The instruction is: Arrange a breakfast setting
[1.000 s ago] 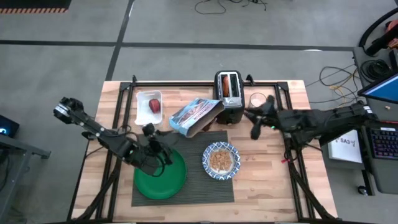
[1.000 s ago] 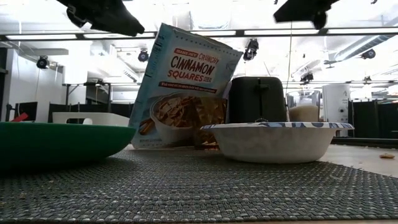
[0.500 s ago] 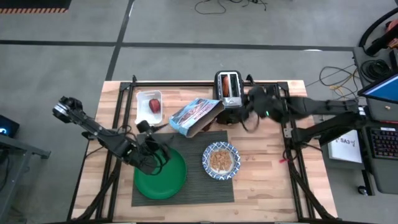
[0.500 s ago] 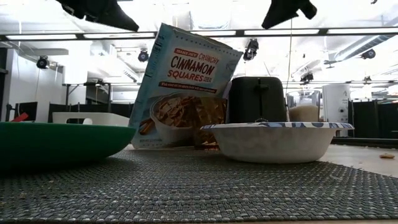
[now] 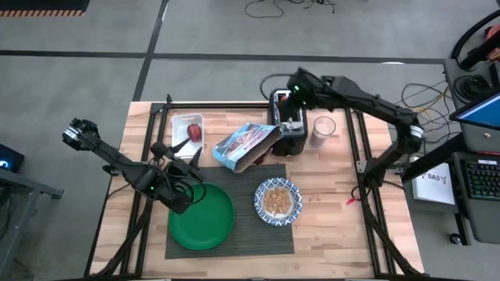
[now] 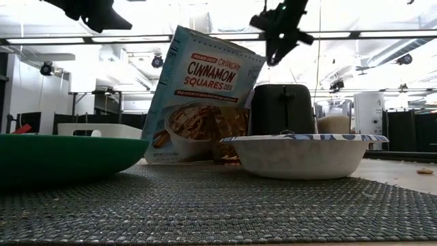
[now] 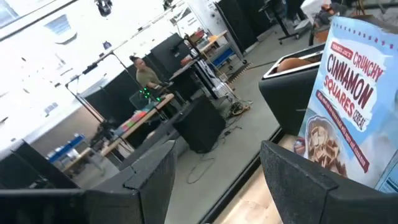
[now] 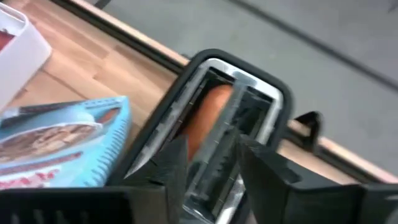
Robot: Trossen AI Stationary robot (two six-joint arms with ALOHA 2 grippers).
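Note:
A green plate (image 5: 201,220) and a blue-and-white bowl (image 5: 278,200) of cereal sit on the dark ribbed placemat (image 5: 234,234). A bagel (image 8: 208,112) stands in a slot of the black toaster (image 5: 287,125). My right gripper (image 8: 211,155) hovers open above the toaster (image 8: 261,93), its fingers on either side of the slot and touching nothing. A red fruit (image 5: 193,131) lies in the white tray (image 5: 186,140). My left gripper (image 5: 173,152) is open and empty, raised beyond the plate's far-left rim. The spoon is out of view.
A Cinnamon Squares cereal bag (image 5: 246,146) leans between the tray and the toaster. A glass (image 5: 323,127) stands right of the toaster. Bare wood lies to the right of the placemat. People and desks show in the room beyond, in the left wrist view.
My right gripper has swung from the right of the toaster toward the table's far edge and left, ending above the toaster, and has turned to point down at it. My left gripper has drifted toward the table's left and far edges, off the plate.

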